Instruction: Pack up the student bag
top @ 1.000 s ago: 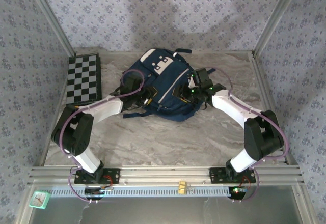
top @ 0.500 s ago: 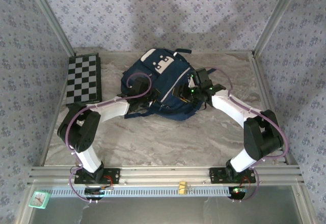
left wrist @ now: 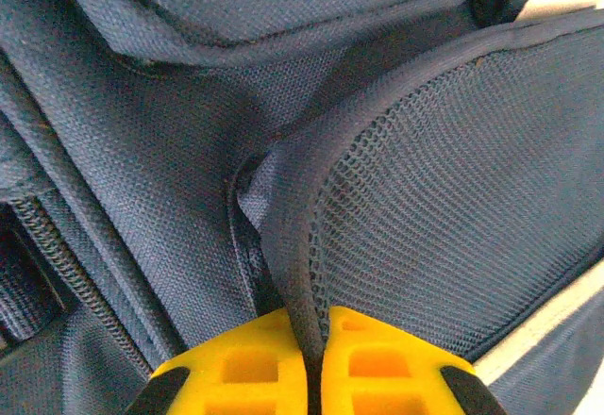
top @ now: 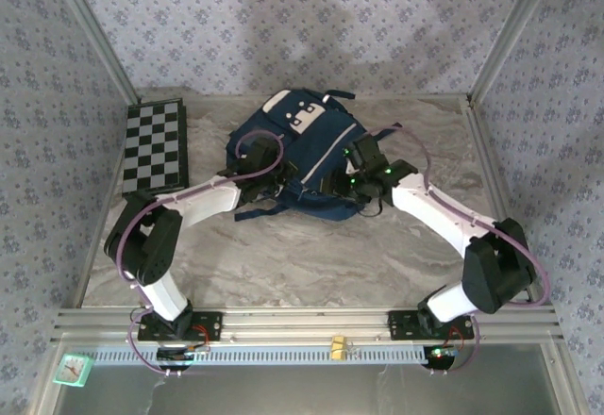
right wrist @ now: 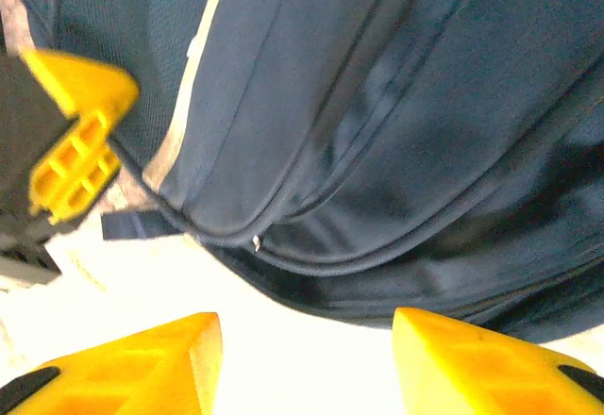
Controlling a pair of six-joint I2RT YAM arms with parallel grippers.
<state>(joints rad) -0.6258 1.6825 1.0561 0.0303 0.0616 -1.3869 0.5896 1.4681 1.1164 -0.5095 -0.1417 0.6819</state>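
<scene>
The desk (top: 311, 255) carries the student bag (top: 302, 156) flat near its far edge, long axis far-to-near, white-patched top pointing far. 1 checkerboard (top: 156, 146) lies by the far-left corner. The left gripper (left wrist: 314, 340) pinches the bag's mesh trim; the right gripper (right wrist: 304, 335) gapes, holding nothing.

The student bag (top: 300, 156) is matt navy woven cloth, coarse-grained up close, its side pocket (left wrist: 462, 189) a rough open mesh edged in smoother fabric binding, with a pale trim stripe (right wrist: 193, 66) that has a slight sheen. The fingers of the left gripper (left wrist: 316, 349) and right gripper (right wrist: 304, 354) look like moulded yellow plastic, smooth and dull. The table (top: 311, 255) has a smooth marble-look top, the chessboard (top: 156, 146) looks faintly glossy, and the frame rail (top: 302, 321) is pale ribbed metal
</scene>
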